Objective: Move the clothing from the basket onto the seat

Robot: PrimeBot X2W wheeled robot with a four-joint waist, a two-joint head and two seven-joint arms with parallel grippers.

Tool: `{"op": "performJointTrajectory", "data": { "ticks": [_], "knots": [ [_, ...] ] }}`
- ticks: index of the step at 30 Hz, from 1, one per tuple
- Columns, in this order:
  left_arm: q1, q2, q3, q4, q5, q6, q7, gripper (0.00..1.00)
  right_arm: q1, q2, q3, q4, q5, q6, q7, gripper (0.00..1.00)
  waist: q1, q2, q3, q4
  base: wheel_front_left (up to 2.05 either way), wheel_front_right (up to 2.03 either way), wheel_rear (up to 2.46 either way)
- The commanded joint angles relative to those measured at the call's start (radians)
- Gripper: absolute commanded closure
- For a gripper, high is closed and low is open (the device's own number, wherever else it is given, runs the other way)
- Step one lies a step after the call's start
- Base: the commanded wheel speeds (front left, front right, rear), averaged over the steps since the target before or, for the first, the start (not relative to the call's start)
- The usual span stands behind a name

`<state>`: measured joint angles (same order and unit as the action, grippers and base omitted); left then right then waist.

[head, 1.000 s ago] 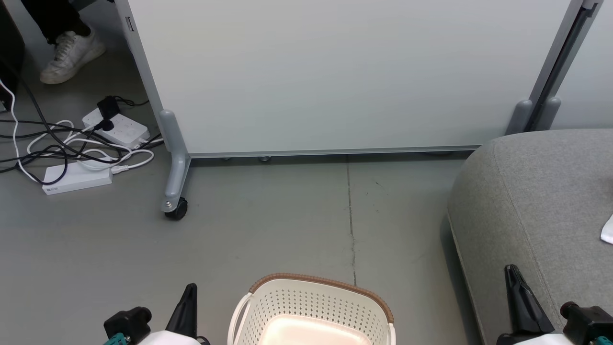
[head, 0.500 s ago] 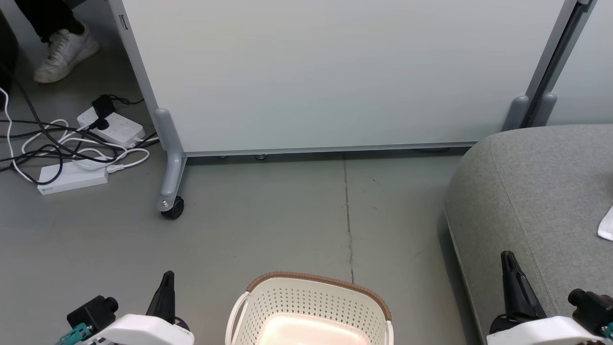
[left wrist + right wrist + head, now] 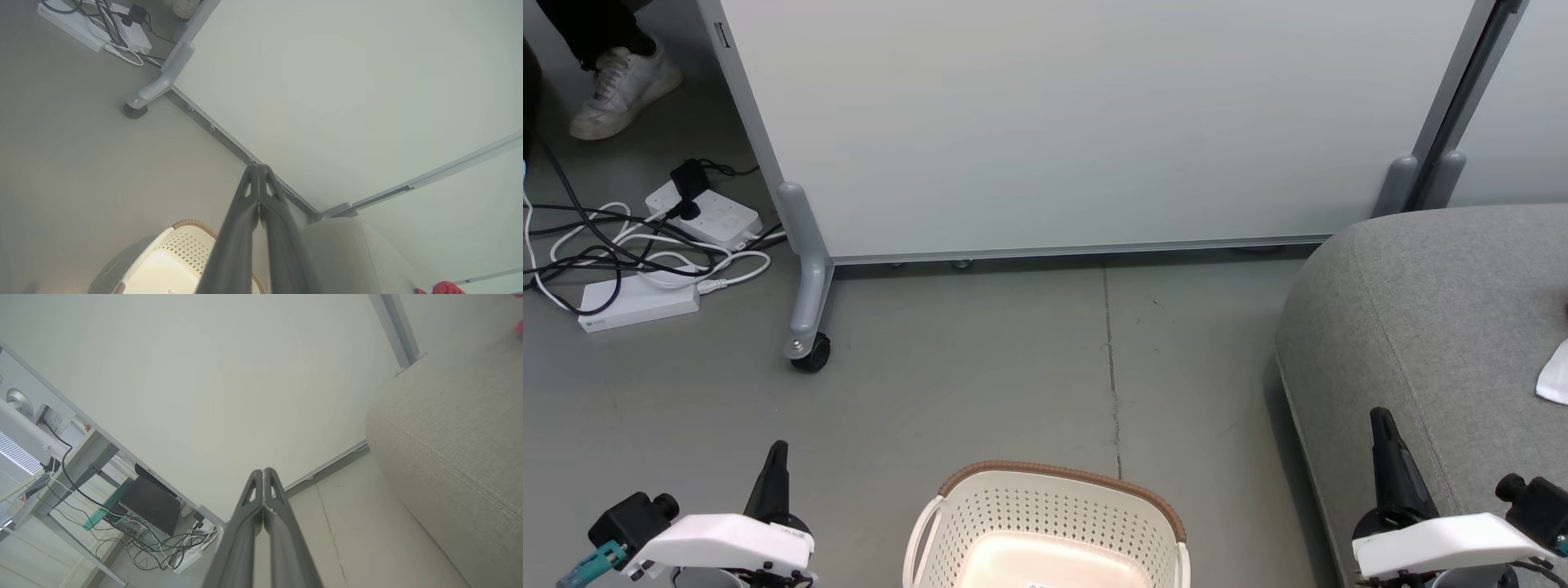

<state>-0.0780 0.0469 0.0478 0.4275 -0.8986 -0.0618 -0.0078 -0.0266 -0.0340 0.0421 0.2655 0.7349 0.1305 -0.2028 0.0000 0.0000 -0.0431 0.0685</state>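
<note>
The cream perforated basket with a brown rim stands on the floor at the bottom middle; the part of its inside that shows is bare plastic. The grey seat is at the right. A white bit of clothing lies on it at the frame's edge. Red clothing peeks from beyond the seat in the left wrist view. My left gripper hangs shut left of the basket and holds nothing. My right gripper is shut too, by the seat's front corner. In both wrist views the fingers are pressed together.
A pale partition panel on a grey castered foot stands behind. Power strips and tangled cables lie at the far left, near a person's white shoe. The right wrist view shows a desk and a computer.
My left gripper has swung out to the left, away from the basket, and the right one has risen a little. More of both white forearms shows. The camera has shifted slightly.
</note>
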Motion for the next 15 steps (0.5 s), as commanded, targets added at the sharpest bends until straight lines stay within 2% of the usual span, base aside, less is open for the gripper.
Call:
{"op": "performJointTrajectory", "data": {
  "ticks": [1,15],
  "knots": [
    [-0.042,0.006,0.020,-0.019,-0.031,-0.010,0.014,1.00,-0.033,-0.009,0.004,-0.009,0.042,0.000,0.005,1.00,0.0000,0.0000,0.001,-0.001,0.00,0.00,0.00],
    [-0.066,0.008,0.095,-0.032,-0.166,-0.023,0.089,1.00,-0.073,-0.011,0.029,0.014,0.236,0.000,0.024,1.00,0.0000,0.0000,0.008,-0.012,0.00,0.00,0.00]
  ]
}}
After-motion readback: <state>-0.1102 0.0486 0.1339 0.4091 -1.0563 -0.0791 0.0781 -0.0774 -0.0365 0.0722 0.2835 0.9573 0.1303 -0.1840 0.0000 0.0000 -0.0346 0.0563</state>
